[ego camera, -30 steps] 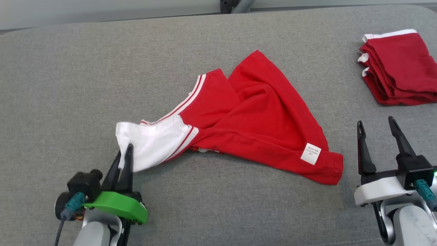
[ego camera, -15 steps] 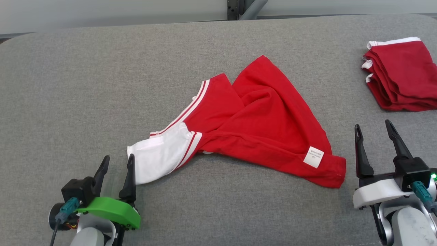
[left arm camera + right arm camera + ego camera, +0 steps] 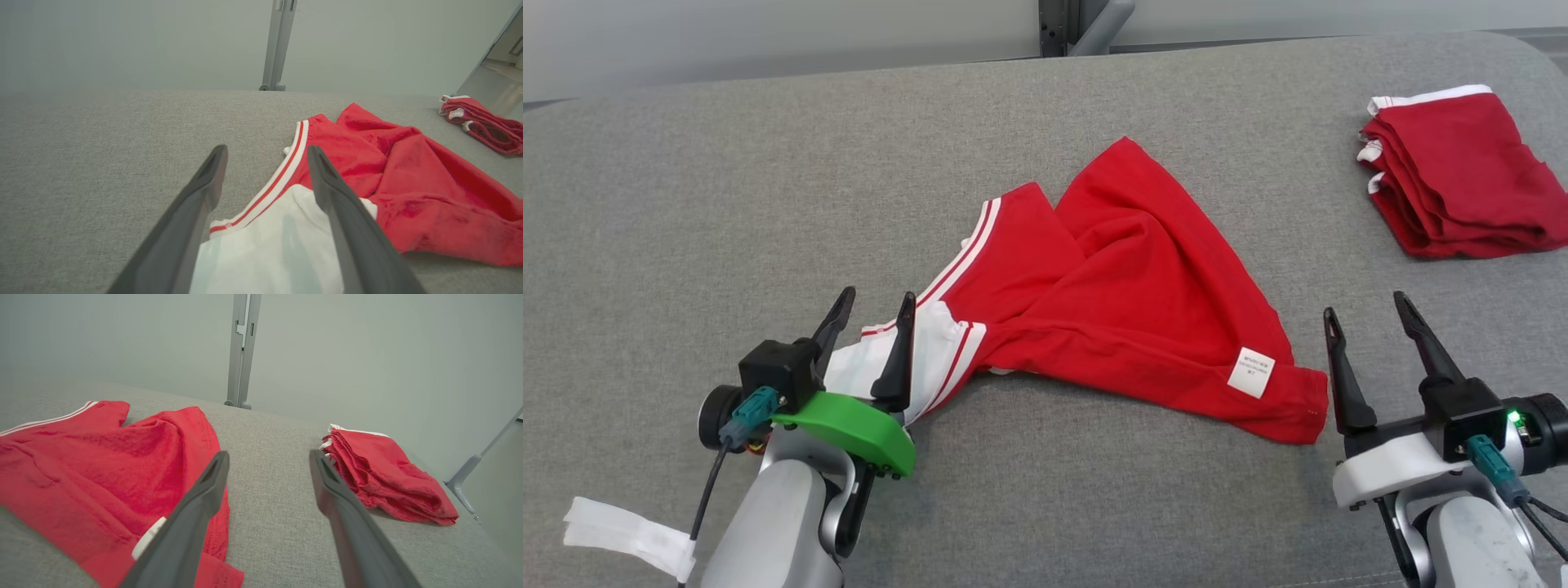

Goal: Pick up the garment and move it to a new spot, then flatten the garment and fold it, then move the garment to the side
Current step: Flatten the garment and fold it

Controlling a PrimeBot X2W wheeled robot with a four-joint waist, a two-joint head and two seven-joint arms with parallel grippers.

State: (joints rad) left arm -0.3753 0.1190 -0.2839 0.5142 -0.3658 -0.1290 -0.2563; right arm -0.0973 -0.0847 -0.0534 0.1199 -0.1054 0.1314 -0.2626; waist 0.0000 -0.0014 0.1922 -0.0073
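Note:
The garment [image 3: 1119,302] is a crumpled red shirt with a white, red-striped sleeve [image 3: 931,359] and a white label. It lies in the middle of the grey padded table [image 3: 686,204]. My left gripper [image 3: 878,306] is open and hovers over the white sleeve, one finger on each side of its end, holding nothing. The left wrist view shows the white sleeve [image 3: 269,253] lying under and between the spread fingers [image 3: 208,179]. My right gripper [image 3: 1368,314] stands open just right of the garment's lower right corner. In the right wrist view the garment [image 3: 94,465] lies to the left.
A folded pile of red clothes [image 3: 1454,171] sits at the table's far right; the right wrist view has the pile [image 3: 380,473] on its right. A strip of white tape [image 3: 621,531] hangs off my left forearm. A grey post [image 3: 1078,24] rises behind the table.
My left gripper let go of the white sleeve, which dropped flat onto the table. The open gripper then moved forward over the sleeve. The head camera shifted slightly.

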